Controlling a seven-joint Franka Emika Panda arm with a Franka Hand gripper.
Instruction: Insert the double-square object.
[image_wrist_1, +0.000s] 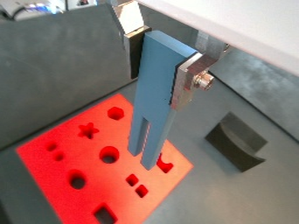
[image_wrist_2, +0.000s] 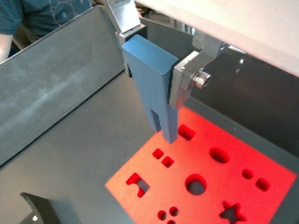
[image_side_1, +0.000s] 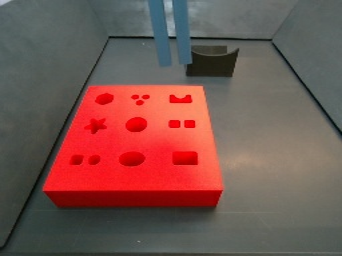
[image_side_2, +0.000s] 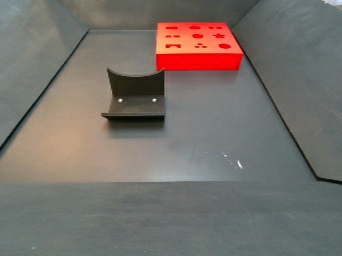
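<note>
**Fingers over the block, piece in plain sight**

Over the far end of the red block (image_side_1: 134, 135), your gripper (image_side_1: 173, 60) hangs high with a long blue piece (image_wrist_1: 158, 96) pointing down from its metal fingers. The blue piece shows between them in both wrist views. Clenched on something or just drawn close? Clenched on the piece, you can tell from here. The double-square piece is the blue one in your grip, not on the counter (image_side_2: 174, 180) and not by the fixture (image_side_2: 134, 98). It is pinched at the tips, in plain view.

What matters now is the double-square hole (image_side_1: 183, 123). In a wrist view the piece's tips sit just beside the notched hole (image_wrist_1: 163, 164), and the double-square hole (image_wrist_1: 136, 185) is the next one along that row, away from the fixture. Its two squares lie side by side across the block, so my call is that the piece's long axis must match that line before you come down. The lookalike square-and-circle hole (image_side_1: 84, 159) sits well apart, at the opposite corner.
</note>
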